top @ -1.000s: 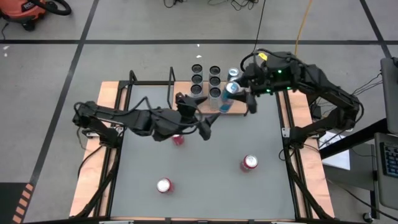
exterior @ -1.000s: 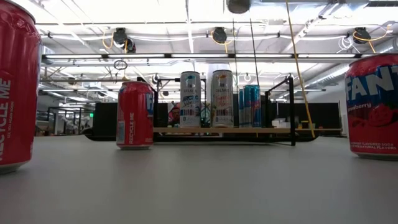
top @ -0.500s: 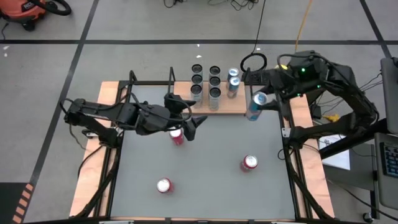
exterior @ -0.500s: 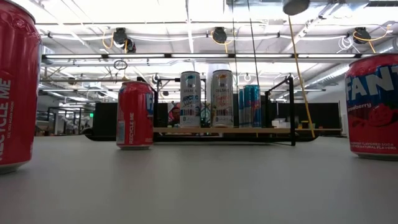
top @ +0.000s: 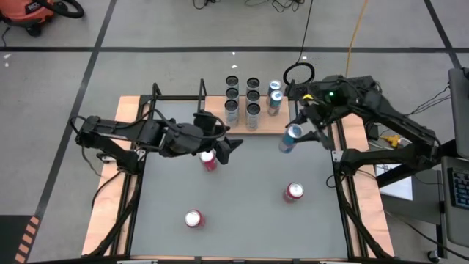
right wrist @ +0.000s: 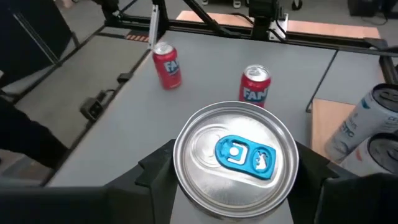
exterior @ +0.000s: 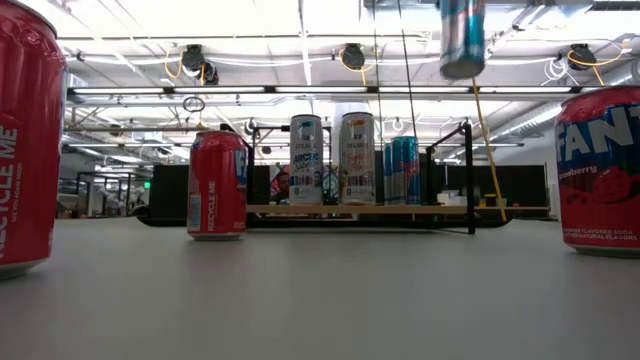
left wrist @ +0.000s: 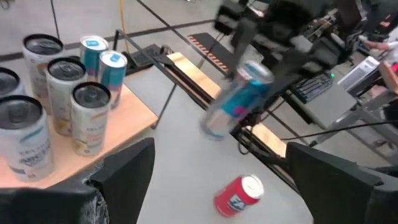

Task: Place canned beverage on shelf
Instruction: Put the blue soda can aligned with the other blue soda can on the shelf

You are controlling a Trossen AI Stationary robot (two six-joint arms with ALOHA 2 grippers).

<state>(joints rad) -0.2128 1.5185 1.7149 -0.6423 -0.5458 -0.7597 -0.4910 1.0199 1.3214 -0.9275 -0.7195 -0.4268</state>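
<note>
I have the right gripper point(top: 299, 129) clamped on a blue and silver can point(top: 290, 138), both fingers pressed against its sides just below the rim, as the right wrist view shows with the can's blue-tabbed lid filling the frame. The can hangs in the air, tilted, just off the shelf's point(top: 265, 126) right end and slightly toward the near side of it, clear of the black rod frame there. From table height its lower end floats well above the cans already shelved, but it is already being brought down on the near side of the shelf.

The shelf already holds several tall cans point(top: 253, 111) in rows at the middle of the board, plus two slim blue ones point(top: 275, 98) toward its right end (the bare wood beside those looks like the obvious landing spot). Before placing it I would want the can brought upright, since a tilted base would likely tip on contact.

My left gripper point(top: 221, 144) waits in front of the shelf's left half, fingers spread wide and holding nothing, right beside a red can point(top: 209, 160) standing on the grey tabletop point(top: 242, 205). Two more red cans point(top: 294, 192) stand farther out from the shelf, still to be picked up.
</note>
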